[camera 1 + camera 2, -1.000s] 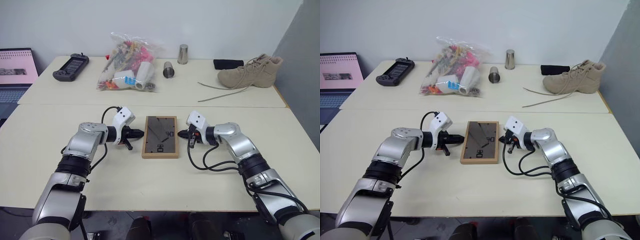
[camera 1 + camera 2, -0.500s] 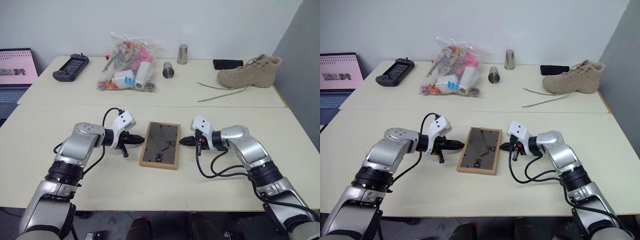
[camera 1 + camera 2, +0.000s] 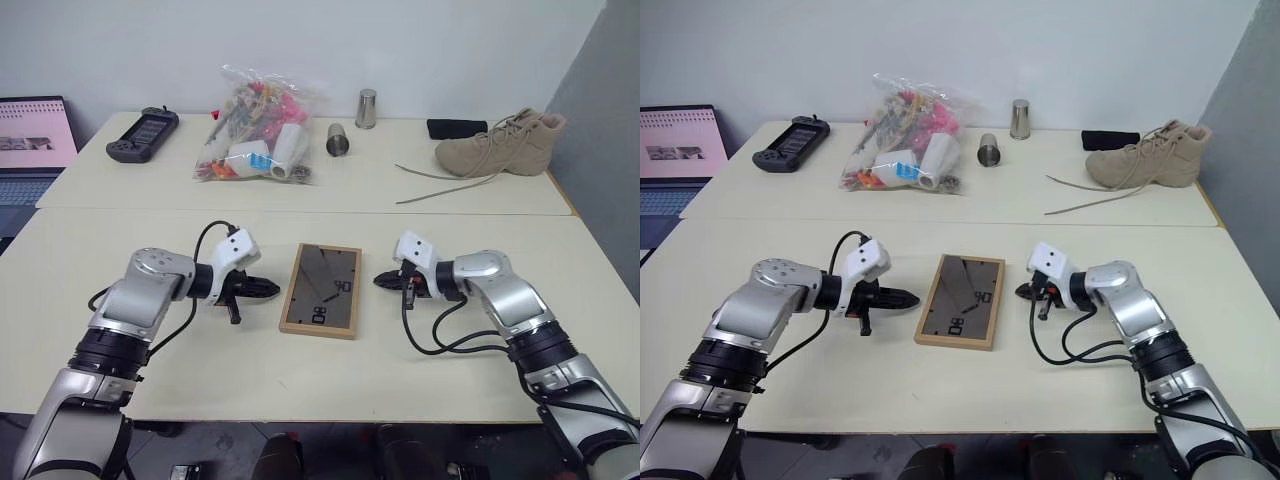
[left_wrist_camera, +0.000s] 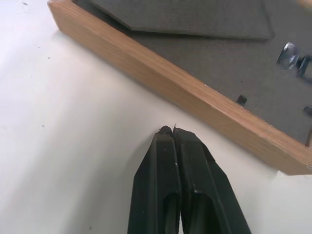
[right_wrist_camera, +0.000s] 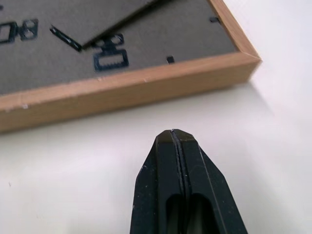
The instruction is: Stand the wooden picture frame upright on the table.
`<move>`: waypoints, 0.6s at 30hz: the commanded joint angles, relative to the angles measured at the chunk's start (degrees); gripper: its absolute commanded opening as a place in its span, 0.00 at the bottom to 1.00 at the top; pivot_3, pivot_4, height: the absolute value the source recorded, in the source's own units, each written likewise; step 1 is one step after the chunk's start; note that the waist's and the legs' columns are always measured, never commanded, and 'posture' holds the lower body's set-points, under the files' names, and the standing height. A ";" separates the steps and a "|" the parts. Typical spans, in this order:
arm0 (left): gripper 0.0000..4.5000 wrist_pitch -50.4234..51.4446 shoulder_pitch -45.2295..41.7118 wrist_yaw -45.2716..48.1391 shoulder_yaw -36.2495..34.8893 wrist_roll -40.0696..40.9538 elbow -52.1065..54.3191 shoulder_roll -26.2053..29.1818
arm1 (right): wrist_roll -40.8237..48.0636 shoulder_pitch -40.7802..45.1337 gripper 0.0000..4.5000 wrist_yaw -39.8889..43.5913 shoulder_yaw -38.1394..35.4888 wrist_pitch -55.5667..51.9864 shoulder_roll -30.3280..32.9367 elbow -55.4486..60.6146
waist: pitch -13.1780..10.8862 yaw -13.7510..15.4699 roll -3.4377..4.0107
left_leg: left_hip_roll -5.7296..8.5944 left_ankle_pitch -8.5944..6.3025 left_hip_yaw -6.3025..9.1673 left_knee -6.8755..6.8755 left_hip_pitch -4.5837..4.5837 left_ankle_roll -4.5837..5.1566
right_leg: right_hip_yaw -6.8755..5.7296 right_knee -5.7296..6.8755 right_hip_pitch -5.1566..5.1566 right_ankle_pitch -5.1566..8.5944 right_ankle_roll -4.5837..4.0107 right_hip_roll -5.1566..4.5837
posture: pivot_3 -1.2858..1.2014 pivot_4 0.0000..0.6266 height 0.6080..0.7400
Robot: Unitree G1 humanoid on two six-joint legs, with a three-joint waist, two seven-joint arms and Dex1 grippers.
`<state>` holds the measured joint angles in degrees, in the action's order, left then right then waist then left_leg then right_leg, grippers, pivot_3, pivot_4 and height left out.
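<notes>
Approach step: wooden picture frame [image 3: 321, 290] flat, back up, on bench [image 3: 300, 370]; left gripper [image 3: 268, 291] and right gripper [image 3: 381, 282] fingers closed, empty. Next: open, grip frame edges, tilt upright.

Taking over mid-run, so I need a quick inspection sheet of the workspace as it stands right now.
Surface: table, pale, a seam across to the far half.
Job's things: wooden picture frame lying flat, back panel up, not yet standing.
Clutter: plastic bag of items, game controller, two metal cups, black pouch, tan boot with loose laces.
Hands: left hand shut, beside the frame's left edge, apart from it; right hand shut, beside its right edge, apart.
Cables: black loops at both wrists.
Surroundings: laptop at left; white wall.
</notes>
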<state>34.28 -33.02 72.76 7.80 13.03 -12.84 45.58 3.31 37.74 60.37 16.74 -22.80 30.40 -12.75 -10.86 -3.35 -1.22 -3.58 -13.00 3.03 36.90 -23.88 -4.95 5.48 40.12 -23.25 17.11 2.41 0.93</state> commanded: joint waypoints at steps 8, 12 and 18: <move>0.58 25.04 -3.97 6.50 -3.66 12.06 -3.94 3.67 | 1.44 -3.47 0.00 1.79 -1.43 -0.56 3.32 8.10 | 0.00 -0.07 0.00 | 0.00 0.00 0.01 0.00 -0.01 0.00 | -0.01 0.00 0.00 0.01 0.01 0.01 | 0.52 0.24 1.00; 0.78 34.48 -5.89 4.53 -4.70 15.55 -7.75 2.30 | 1.20 -4.84 0.00 0.98 -1.31 -1.00 3.15 9.72 | 0.00 -0.06 0.00 | 0.00 0.00 0.03 0.01 0.00 0.00 | -0.03 0.00 0.01 0.01 0.01 0.01 | 0.52 0.24 1.00; 0.99 39.21 -4.69 2.75 -4.18 17.78 -7.34 1.44 | 0.98 -6.19 0.00 0.00 -0.97 -2.01 3.00 11.84 | 0.00 -0.08 0.00 | -0.01 0.00 0.03 0.01 0.01 0.00 | -0.03 0.01 0.01 0.01 0.01 0.01 | 0.52 0.24 1.00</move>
<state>71.39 -37.88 76.15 4.48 29.22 -20.92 47.08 3.61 31.99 60.85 16.71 -24.41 33.24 -3.79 -10.85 -3.43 -1.23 -3.59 -13.00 3.06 36.91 -23.87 -4.95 5.45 40.14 -23.24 17.11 2.41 0.94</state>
